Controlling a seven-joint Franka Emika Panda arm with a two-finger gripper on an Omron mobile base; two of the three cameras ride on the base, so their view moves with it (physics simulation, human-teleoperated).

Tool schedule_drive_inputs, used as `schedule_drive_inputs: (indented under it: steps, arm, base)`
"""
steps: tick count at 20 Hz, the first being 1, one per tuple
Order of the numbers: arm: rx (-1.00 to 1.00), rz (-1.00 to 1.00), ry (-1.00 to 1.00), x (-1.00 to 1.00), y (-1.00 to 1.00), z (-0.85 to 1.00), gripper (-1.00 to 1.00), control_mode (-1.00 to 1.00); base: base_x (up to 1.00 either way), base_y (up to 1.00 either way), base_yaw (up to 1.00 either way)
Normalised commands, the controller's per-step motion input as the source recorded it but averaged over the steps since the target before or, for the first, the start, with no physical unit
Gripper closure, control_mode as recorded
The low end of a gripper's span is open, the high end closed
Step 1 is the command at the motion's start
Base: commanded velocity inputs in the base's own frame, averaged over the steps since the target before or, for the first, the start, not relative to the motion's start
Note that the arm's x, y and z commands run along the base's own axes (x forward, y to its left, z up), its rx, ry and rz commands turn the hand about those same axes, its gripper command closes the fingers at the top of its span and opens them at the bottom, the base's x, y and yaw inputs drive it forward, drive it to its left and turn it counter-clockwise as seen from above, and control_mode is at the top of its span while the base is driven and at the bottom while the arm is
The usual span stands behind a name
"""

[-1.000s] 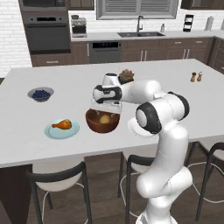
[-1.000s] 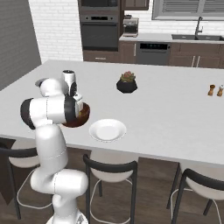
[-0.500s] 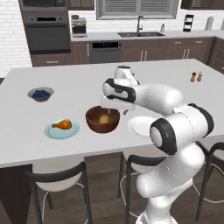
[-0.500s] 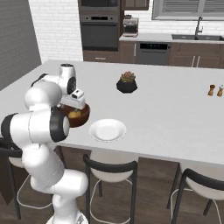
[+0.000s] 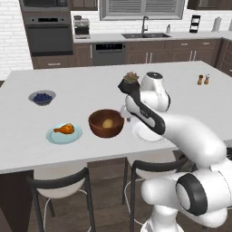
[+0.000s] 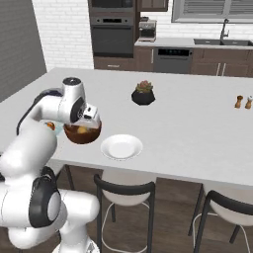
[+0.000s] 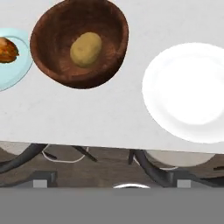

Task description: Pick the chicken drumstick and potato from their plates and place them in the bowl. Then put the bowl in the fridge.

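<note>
item: kitchen island, mid-task. bowl (image 5: pixel 106 123), dark wood, near the front edge of the counter (image 5: pixel 90 86); potato (image 7: pixel 86 49) lies inside it, on the bottom. drumstick (image 5: pixel 64 129) on the blue-green plate (image 5: pixel 64 135), just beside the bowl, not yet collected. white plate (image 7: pixel 192 92) bare, on the bowl's other side. fridge: not located. gripper (image 6: pixel 90 114): raised above the counter between bowl and white plate, fingers spread wide, carrying nothing. other stock: grey bowl of blueberries (image 5: pixel 42 97), black plant pot (image 6: pixel 143 94), two shakers (image 6: pixel 243 102), all well apart from the work area. risks, as judged: the drumstick tapers from a bulbous end to a thin bone, so a pinch on the thin end could let it swing or slip out on the way over; a pinch pressed too low could scrape or shove the plate. the bowl sits close to the counter edge, so a nudge from the arm on the way across could push it toward the stools. the bowl's deep rounded wall may give a poor hold when lifted, and the potato could roll inside. hard to read: the fingertips themselves are not clear in the base views, being small and partly lost against the arm; the drumstick is cut off at the hand view's edge; from the right base view the arm covers most of the blue-green plate.
</note>
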Motion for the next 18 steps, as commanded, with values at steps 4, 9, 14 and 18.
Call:
schedule_drive_inputs:
  steps: [4,9,14,18]
  arm:
    - [0.00,0.00,-0.47,-0.70,-0.17,0.23,-1.00,-1.00]
    - [0.00,0.00,-0.22,-0.40,0.00,0.27,-1.00,-1.00]
    - [0.00,0.00,-0.21,-0.58,0.00,0.32,-1.00,-1.00]
    - [0.00,0.00,0.00,0.00,0.00,0.00,-1.00,1.00]
  base:
    - [0.00,0.00,0.00]
    - [0.00,0.00,0.00]
    - [0.00,0.00,0.00]
    - [-0.02,0.40,0.00]
